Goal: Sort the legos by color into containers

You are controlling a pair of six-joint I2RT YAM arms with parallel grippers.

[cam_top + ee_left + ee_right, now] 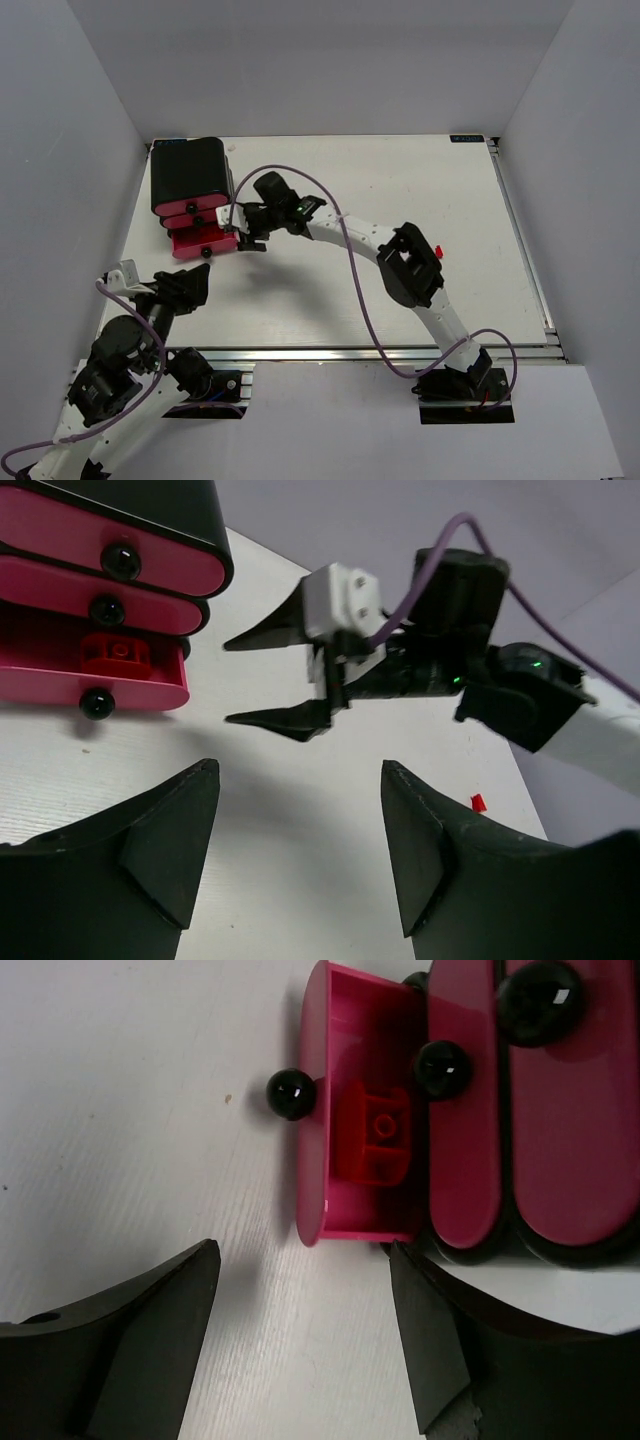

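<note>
The black housing (188, 172) holds three magenta drawers. The lowest drawer (200, 243) is pulled out, and a red lego (381, 1141) lies inside it; it also shows in the left wrist view (117, 652). The two upper drawers (60, 585) are closed. My right gripper (241, 231) is open and empty just right of the open drawer; the left wrist view shows it (262, 680), and its own view shows the open drawer with the red lego inside. My left gripper (193, 286) is open and empty in front of the drawers (300, 770). One small red lego (440, 250) lies on the table by the right arm's elbow. No green or lime legos are in view.
The white table (400, 190) is ringed by grey walls, with a metal rail (400, 353) along the near edge. A purple cable (350, 270) loops over the right arm. The small red lego also shows in the left wrist view (478, 802).
</note>
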